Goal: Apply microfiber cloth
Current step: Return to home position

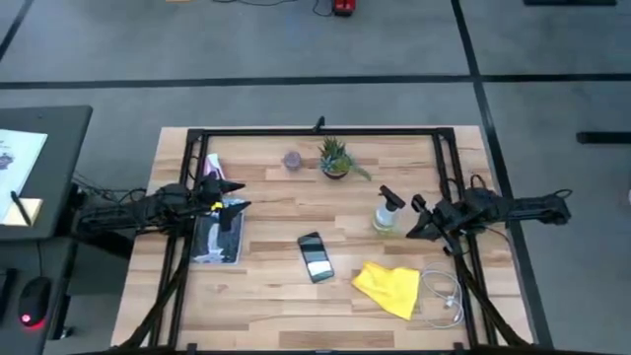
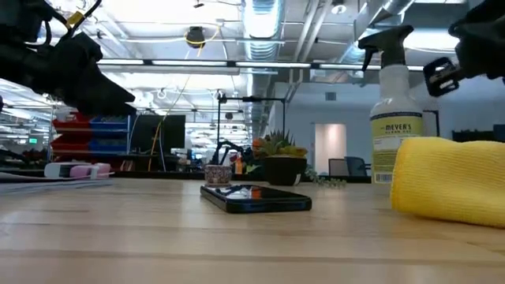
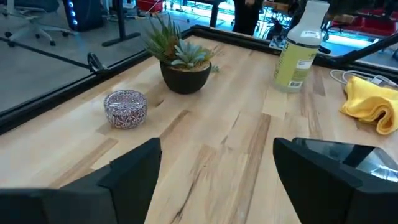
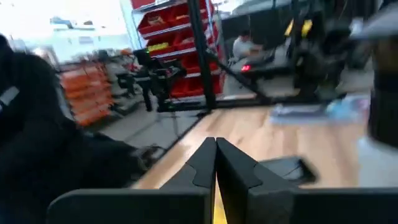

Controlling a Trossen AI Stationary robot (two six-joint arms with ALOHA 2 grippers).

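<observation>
A black slab smartphone lies flat at the middle of the pale wooden table top. At the near right sits a bunched bright yellow microfiber cloth. Behind the cloth stands a pale plastic spray bottle with a dark trigger. Beyond the phone are a small patterned round tin and a green succulent in a dark bowl. The dark left arm hangs at the upper left and the dark right arm at the upper right.
</observation>
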